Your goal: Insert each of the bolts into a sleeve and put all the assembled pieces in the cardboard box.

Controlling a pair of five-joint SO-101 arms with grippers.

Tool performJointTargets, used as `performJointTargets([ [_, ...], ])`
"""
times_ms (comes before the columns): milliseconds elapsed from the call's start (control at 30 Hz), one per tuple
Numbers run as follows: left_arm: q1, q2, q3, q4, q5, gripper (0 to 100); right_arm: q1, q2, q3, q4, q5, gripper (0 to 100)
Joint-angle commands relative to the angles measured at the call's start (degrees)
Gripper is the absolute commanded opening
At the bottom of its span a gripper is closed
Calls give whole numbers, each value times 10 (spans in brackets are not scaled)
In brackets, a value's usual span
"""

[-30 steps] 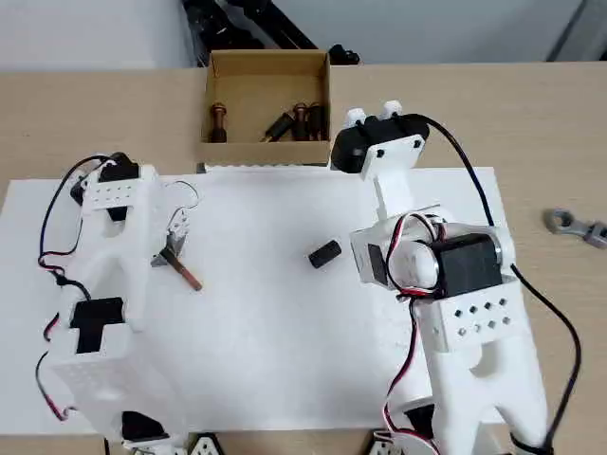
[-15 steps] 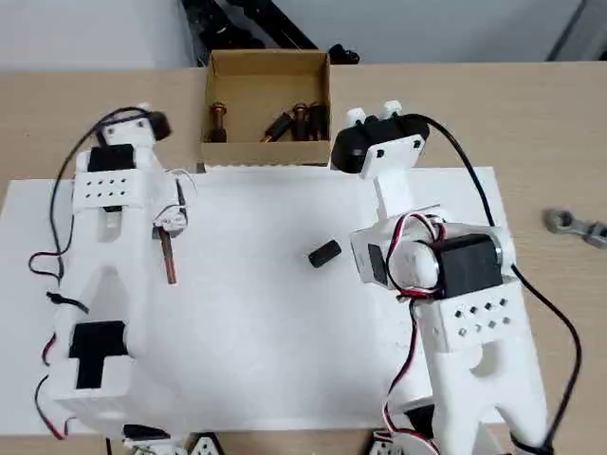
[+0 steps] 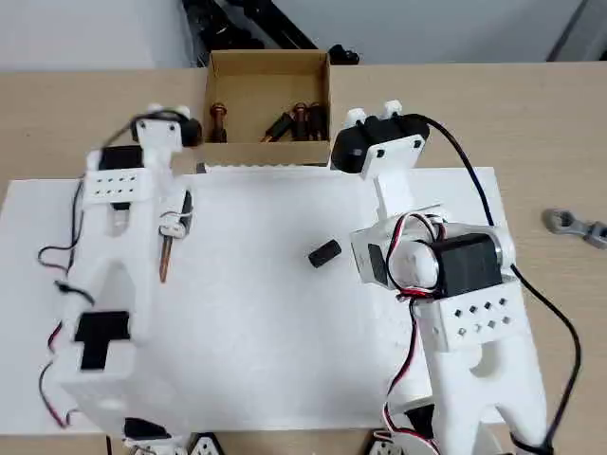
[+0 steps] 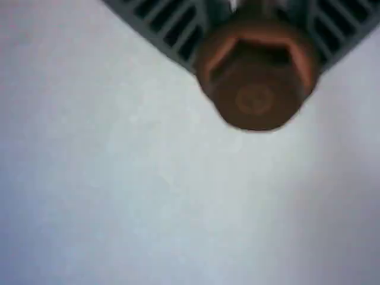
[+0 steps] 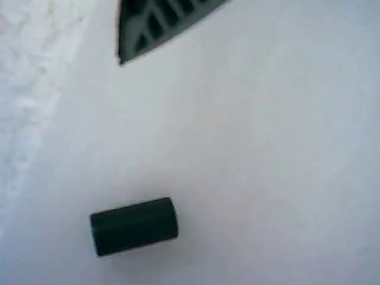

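Clenching a copper hex bolt [image 4: 255, 83] in our left claw [image 3: 174, 225].
A black sleeve [image 5: 134, 226] is lying on the white sheet [image 3: 247, 332] over our wooden table [image 3: 550, 114].

Sleeve [image 3: 324, 253] on the sheet [image 3: 266, 341], bolt [image 3: 166, 258] to its left — cardboard box [image 3: 266, 152] behind

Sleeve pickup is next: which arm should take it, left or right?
Right, most likely. The sleeve lies loose on the mat just beside the right arm, and its wrist view looks down on it. The left gripper is shut on a bolt, farther off.
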Motion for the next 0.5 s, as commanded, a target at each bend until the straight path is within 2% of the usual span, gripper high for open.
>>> performJointTargets([
  [0,-1,24,-28,-13,-4,6,1,-1,-23,1,4,172],
  [333,-1,86,-28,-69,-1,6,0,0,-22,-1,5,172],
  [467,-1,134,-28,-90,21,6,0,0,-22,-1,5,172],
])
